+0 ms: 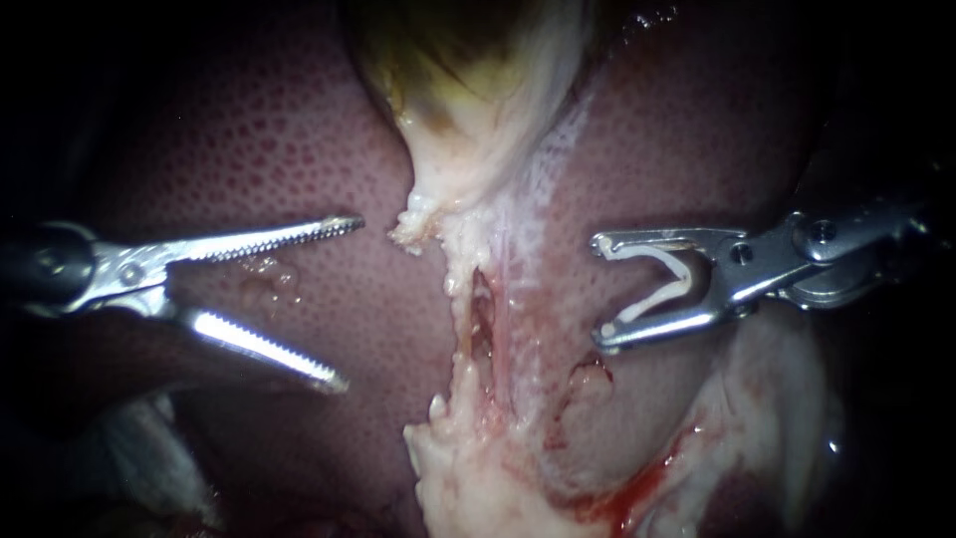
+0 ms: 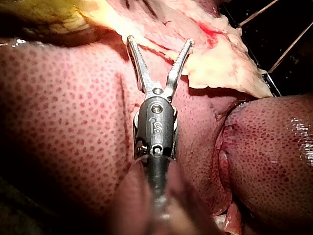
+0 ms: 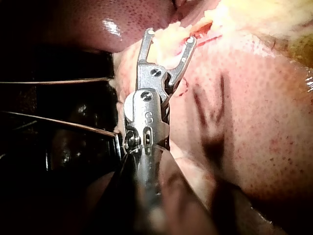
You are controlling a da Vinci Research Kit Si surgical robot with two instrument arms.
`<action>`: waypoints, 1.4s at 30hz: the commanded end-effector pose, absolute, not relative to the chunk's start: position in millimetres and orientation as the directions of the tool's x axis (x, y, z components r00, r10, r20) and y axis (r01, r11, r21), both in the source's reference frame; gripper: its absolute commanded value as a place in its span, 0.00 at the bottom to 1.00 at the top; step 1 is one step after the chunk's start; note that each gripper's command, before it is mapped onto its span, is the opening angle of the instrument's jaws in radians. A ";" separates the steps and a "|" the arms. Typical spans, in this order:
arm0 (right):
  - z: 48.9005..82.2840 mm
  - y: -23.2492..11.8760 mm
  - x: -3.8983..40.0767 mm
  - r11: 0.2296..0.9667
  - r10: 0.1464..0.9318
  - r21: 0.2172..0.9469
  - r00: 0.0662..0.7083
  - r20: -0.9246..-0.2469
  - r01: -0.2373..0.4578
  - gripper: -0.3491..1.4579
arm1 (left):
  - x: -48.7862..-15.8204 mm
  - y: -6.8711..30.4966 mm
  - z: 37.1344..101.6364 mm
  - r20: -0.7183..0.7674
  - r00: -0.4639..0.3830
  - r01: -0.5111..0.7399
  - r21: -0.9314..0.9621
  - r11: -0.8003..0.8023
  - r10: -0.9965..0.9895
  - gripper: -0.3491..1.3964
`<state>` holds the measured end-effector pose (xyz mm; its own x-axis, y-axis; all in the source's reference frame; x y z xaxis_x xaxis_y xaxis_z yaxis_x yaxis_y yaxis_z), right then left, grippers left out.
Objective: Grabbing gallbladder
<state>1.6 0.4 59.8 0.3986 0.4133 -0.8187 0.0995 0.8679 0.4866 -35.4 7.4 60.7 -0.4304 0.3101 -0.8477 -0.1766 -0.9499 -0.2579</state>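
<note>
Yellow-green in its body and pale at its neck, the gallbladder [image 1: 468,90] sits at the top centre of the endoscope view and narrows to a ragged tip over the liver [image 1: 249,149]. My left instrument [image 1: 342,304] lies near that tip. Its toothed jaws are spread wide, hold nothing and are clear of the tissue. My right instrument [image 1: 599,291] is to the right of the pale strip of dissected tissue [image 1: 523,289], its jaws propped apart by a white clip [image 1: 685,279] seated between them. I judge the grab belongs to the left. I would advance to the neck, take a full bite well back on the teeth, close gently and stay off the liver beneath.

In the left wrist view, the left instrument [image 2: 160,41] points its wide jaws at the pale tissue edge, with the yellow gallbladder [image 2: 44,14] off to one side ahead. I would turn toward the yellow before closing.

In the right wrist view, the right instrument [image 3: 170,36] has its jaws apart against pale tissue, and I cannot make out the clip there. I would hold this one parked, clear of the left's path.
</note>
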 end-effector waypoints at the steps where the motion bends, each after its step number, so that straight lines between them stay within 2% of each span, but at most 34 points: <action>1: 59.8 0.4 1.6 0.868 0.413 0.487 0.399 -0.819 0.099 0.52 | -35.4 7.4 60.6 -0.848 -0.430 -0.176 -0.258 -0.950 0.310 0.69; 13: 59.8 0.5 1.6 0.868 0.413 0.487 0.399 -0.819 0.099 0.52 | -35.6 9.7 62.6 -0.829 -0.415 -0.213 -0.311 -0.926 0.374 0.67; 21: 59.8 0.4 1.6 0.868 0.413 0.487 0.399 -0.819 0.099 0.52 | -37.3 12.3 65.9 -0.791 -0.383 -0.276 -0.394 -0.876 0.477 0.61; 29: 59.8 0.4 1.6 0.868 0.413 0.487 0.399 -0.819 0.099 0.52 | -37.6 13.3 67.4 -0.744 -0.341 -0.322 -0.483 -0.814 0.575 0.49; 31: 59.8 0.4 1.6 0.868 0.413 0.487 0.399 -0.819 0.099 0.52 | -37.6 13.4 67.6 -0.738 -0.336 -0.326 -0.491 -0.808 0.585 0.43; 35: 59.8 0.4 1.6 0.868 0.413 0.487 0.399 -0.819 0.099 0.52 | -37.5 13.3 67.9 -0.736 -0.334 -0.328 -0.494 -0.805 0.588 0.39; 42: 59.8 0.4 1.6 0.868 0.413 0.487 0.399 -0.819 0.099 0.52 | -36.8 13.2 68.1 -0.736 -0.338 -0.323 -0.495 -0.807 0.586 0.22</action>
